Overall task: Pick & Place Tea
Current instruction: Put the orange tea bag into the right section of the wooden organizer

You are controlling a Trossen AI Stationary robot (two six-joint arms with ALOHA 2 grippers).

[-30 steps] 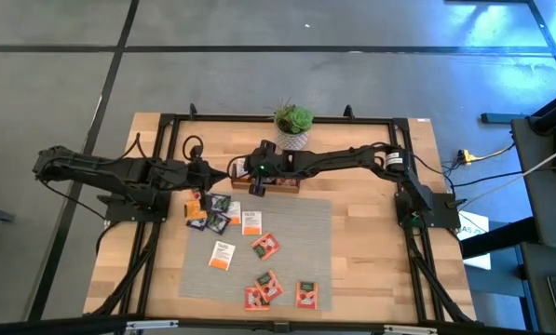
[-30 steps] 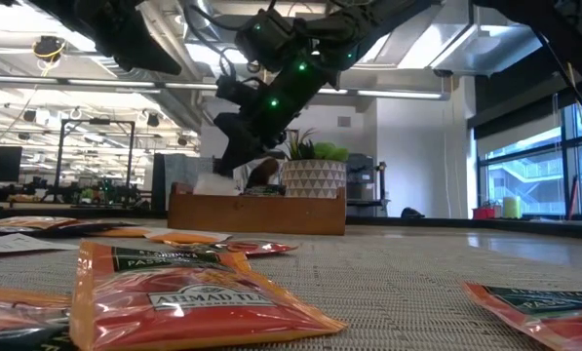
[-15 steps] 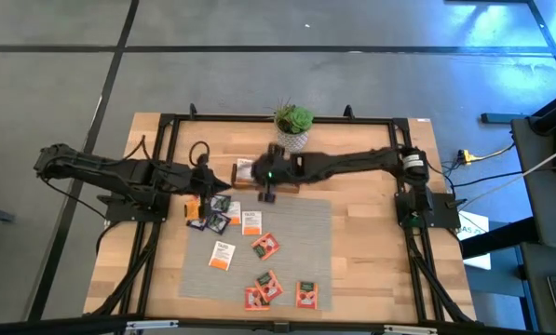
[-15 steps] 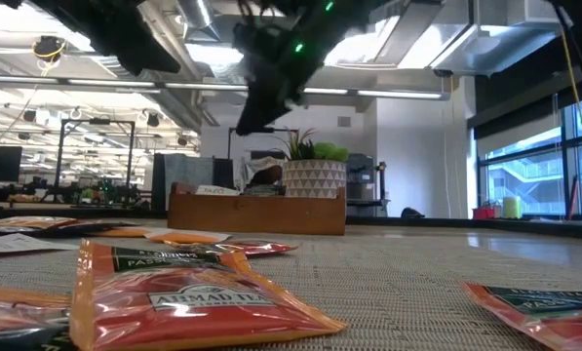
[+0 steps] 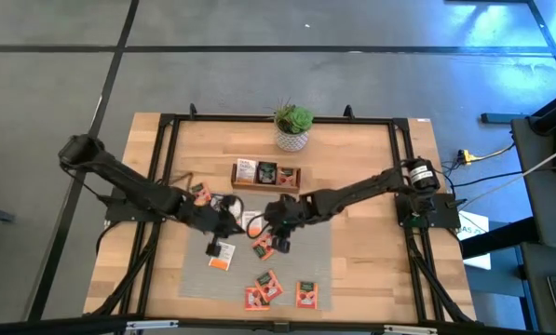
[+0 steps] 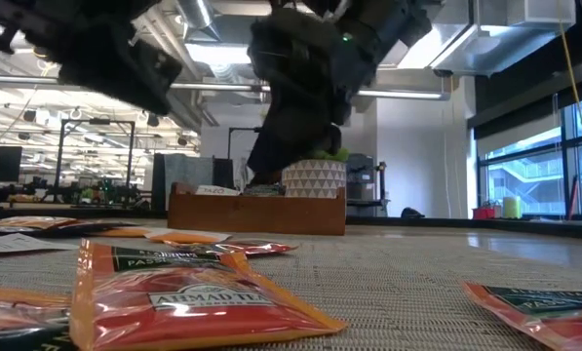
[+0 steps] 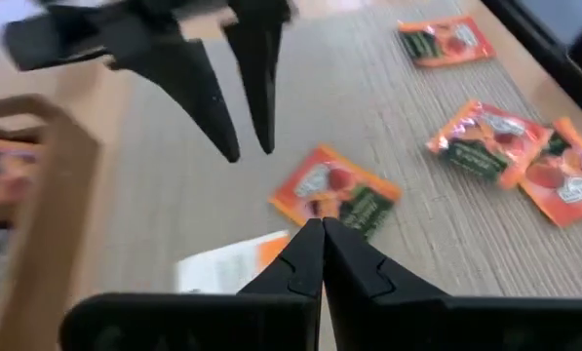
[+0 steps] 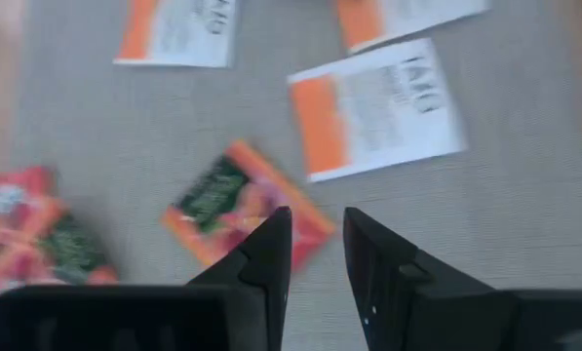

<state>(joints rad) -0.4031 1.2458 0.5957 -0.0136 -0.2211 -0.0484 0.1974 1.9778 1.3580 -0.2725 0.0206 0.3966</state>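
Both arms have left the wooden tray at the back of the desk and now reach over the grey ribbed mat, where most of the tea still lies. A second ago the right end effector hung over the tray, apparently letting go of a white packet; now it sits low above the mat's middle, empty, its fingers slightly parted. In its wrist view an orange-red packet lies just ahead of the fingertips, with a white-and-orange packet farther off.

The left end effector has also swung in from the mat's back-left corner and hovers near the right one, fingers pressed together and holding nothing. Its wrist view looks down on the same orange-red packet and shows the right arm's two dark fingers pointing at the mat just beyond it.

The tray now holds a white packet and darker ones in its compartments. Several more lie loose: a few orange-red ones toward the mat's front edge, and one on bare wood beyond the mat's back-left corner.

My reading is that one delivery is finished and the next pick is starting, with the right arm better placed. With both arms converging on one packet, they risk crowding each other.
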